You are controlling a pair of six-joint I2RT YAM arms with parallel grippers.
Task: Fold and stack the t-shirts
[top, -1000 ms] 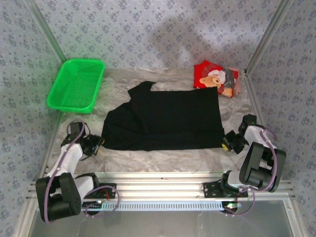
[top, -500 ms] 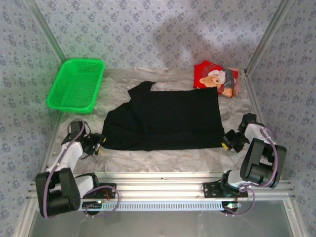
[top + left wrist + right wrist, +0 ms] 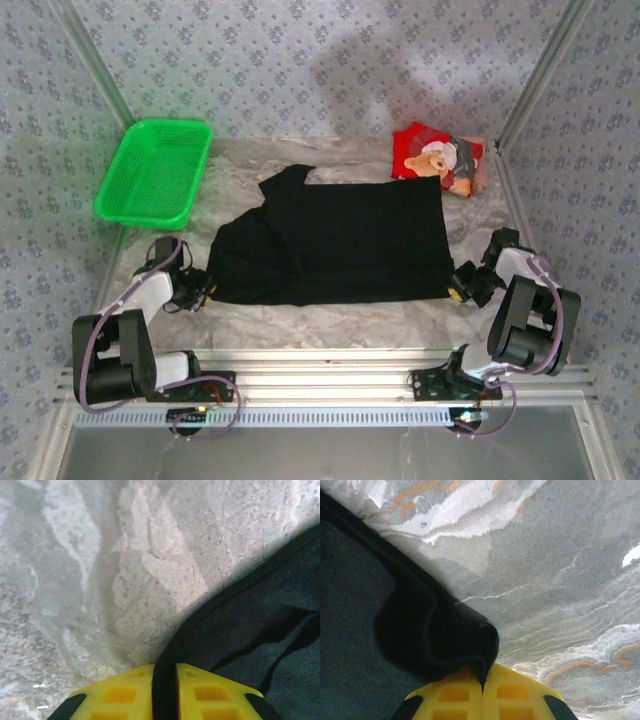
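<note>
T-shirt (image 3: pixel 340 245) corners inside left gripper (image 3: pixel 165 674), right gripper (image 3: pixel 482 679)

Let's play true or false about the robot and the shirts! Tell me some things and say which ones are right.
1. The black shirt lies spread out on the table. True.
2. The red shirt is in the basket. False: it lies at the table's far right corner, and the basket sits at the far left.
3. The left gripper pinches the black shirt's edge. True.
4. The right gripper is open and holds nothing. False: it is shut on a corner of the black shirt.
5. The basket is green. True.
</note>
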